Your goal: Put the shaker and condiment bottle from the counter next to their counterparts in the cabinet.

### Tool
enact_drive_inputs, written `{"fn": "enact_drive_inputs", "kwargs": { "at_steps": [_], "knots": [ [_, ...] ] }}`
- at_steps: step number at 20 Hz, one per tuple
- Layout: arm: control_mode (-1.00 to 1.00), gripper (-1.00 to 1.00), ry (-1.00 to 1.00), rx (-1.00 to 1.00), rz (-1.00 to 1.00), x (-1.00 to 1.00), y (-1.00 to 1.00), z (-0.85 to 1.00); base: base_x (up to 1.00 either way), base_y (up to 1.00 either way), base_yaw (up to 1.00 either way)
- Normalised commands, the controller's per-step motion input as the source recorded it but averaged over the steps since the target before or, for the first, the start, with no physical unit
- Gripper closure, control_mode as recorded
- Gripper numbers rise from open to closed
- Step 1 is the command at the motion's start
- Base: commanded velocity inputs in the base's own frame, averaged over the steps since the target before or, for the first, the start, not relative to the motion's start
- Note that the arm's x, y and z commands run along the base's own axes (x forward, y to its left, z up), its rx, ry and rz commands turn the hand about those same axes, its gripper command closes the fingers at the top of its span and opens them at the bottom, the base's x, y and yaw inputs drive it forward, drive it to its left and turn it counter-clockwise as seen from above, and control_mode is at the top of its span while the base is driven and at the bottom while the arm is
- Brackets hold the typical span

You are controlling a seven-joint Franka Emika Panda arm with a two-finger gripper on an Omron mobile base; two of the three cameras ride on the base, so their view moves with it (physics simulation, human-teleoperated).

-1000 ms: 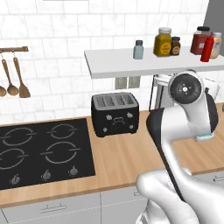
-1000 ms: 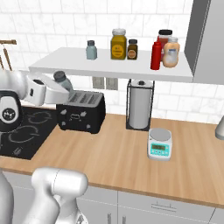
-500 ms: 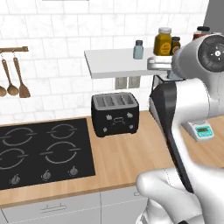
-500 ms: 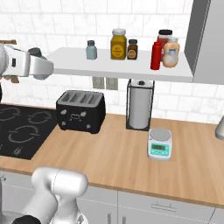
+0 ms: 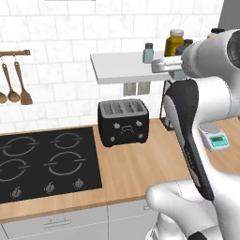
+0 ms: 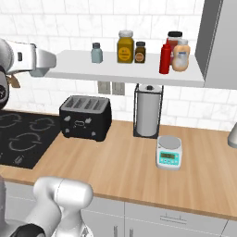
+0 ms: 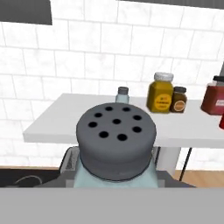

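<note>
In the hand view a pale blue-grey shaker [image 7: 116, 144] with a dark grey, holed cap stands right before the camera, and my gripper [image 7: 116, 180] is shut on it, its fingers hidden low down. The hand is level with the white cabinet shelf [image 7: 57, 118], in front of its left part. The matching shaker [image 7: 123, 94] [image 6: 96, 52] [image 5: 148, 52] stands on the cabinet [image 6: 115, 69]. Further right on it the red condiment bottle [image 6: 165, 58] stands upright beside the peach bottle [image 6: 180, 58].
A yellow jar [image 6: 125, 46], a small dark jar [image 6: 140, 52] and a red jar [image 6: 174, 41] share the shelf. On the wooden counter [image 6: 125, 162] are a black toaster [image 6: 85, 116], a paper towel holder [image 6: 148, 111], a small scale [image 6: 169, 152] and the hob [image 5: 42, 164].
The arm has swung upward from toaster height to the level of the shelf, carrying the shaker. The things on the shelf and counter have not moved.
</note>
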Motion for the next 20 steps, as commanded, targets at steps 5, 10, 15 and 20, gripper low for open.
{"fn": "enact_drive_inputs", "kwargs": {
  "at_steps": [5, 10, 15, 20],
  "knots": [
    [-1.00, 1.00, 0.00, -0.01, 0.05, 0.57, 0.03, -0.07, 0.00, 0.00, 0.00],
    [-1.00, 1.00, 0.00, -0.08, 0.00, 0.66, 0.11, -0.13, 0.00, 0.00, 0.00],
    [-1.00, 1.00, 0.00, -0.07, 0.00, 0.63, 0.14, -0.19, 0.00, 0.00, 0.00],
    [-1.00, 1.00, 0.00, 0.00, 0.02, 0.67, 0.01, -0.21, 0.00, 0.00, 0.00]
  ]
}}
